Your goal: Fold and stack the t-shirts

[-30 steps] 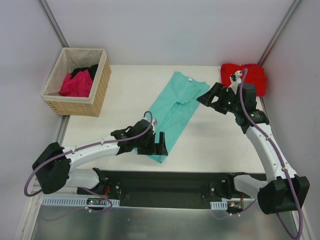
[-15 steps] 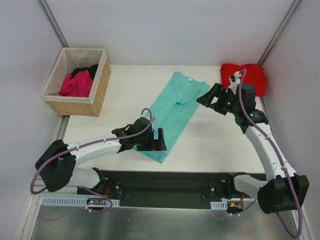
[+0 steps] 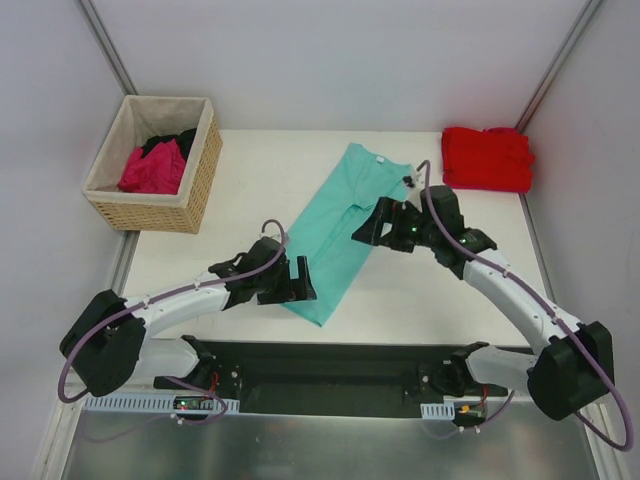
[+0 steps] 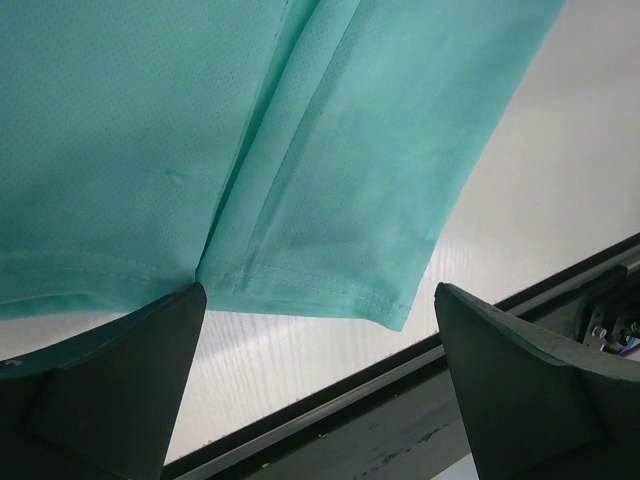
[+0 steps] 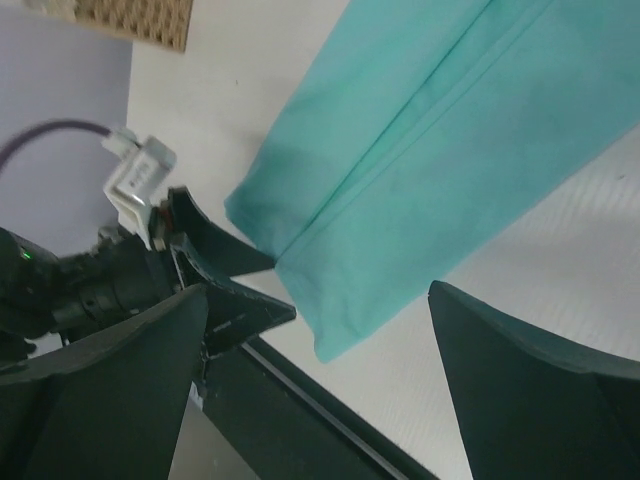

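A teal t-shirt (image 3: pixel 342 232) lies folded lengthwise into a long strip, running diagonally across the table; its white neck label is at the far end. In the left wrist view its hem (image 4: pixel 320 290) lies just ahead of the fingertips. My left gripper (image 3: pixel 298 279) stands open at the strip's near left corner, holding nothing. My right gripper (image 3: pixel 374 224) hovers open over the strip's right edge, also holding nothing. The right wrist view shows the teal t-shirt (image 5: pixel 440 140) and the left gripper's fingers (image 5: pixel 225 260) beside its near end. A folded red t-shirt (image 3: pixel 487 158) lies at the back right.
A woven basket (image 3: pixel 195 185) at the back left holds a magenta t-shirt (image 3: pixel 152 170) and a black one (image 3: pixel 178 141). A black rail (image 3: pixel 330 362) runs along the table's near edge, close to the teal hem. Walls stand close on both sides.
My right arm has swung from beside the red t-shirt down and left, over the teal strip. My left gripper has shifted slightly left along the near hem. Both grippers stayed open.
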